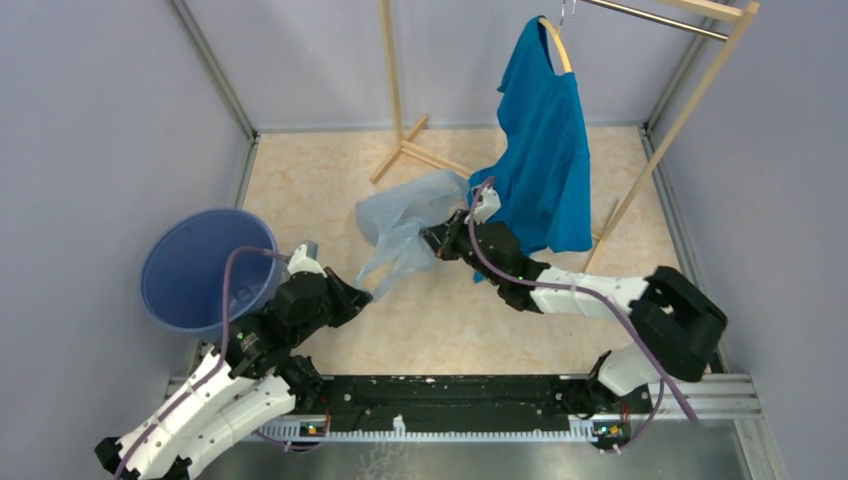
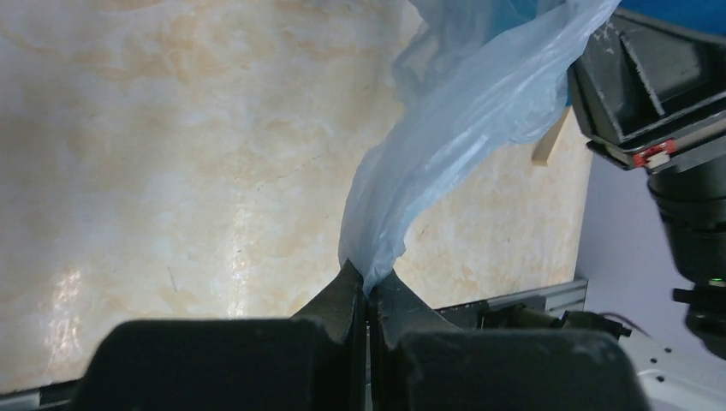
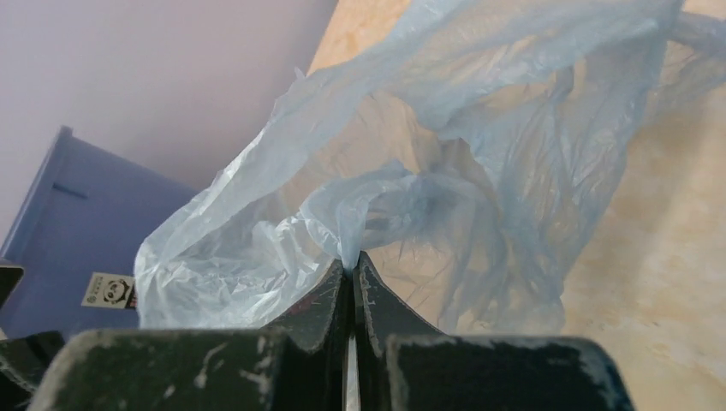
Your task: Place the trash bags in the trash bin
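Note:
The translucent pale blue-grey trash bag [image 1: 405,225] hangs stretched between my two grippers above the floor. My left gripper [image 1: 362,296] is shut on its lower corner; in the left wrist view the bag [image 2: 445,128] rises from the pinched fingertips [image 2: 370,282]. My right gripper [image 1: 432,238] is shut on an upper fold; in the right wrist view the bag [image 3: 411,163] billows beyond the closed jaws [image 3: 349,261]. The round blue trash bin [image 1: 200,268] stands at the left, open and empty, just left of my left arm. Its white label [image 3: 110,291] shows in the right wrist view.
A bright blue T-shirt [image 1: 545,150] hangs on a hanger from a wooden clothes rack [image 1: 395,90] at the back, right behind my right gripper. Grey walls enclose the marbled floor [image 1: 440,330]. A metal rail [image 1: 460,400] runs along the near edge.

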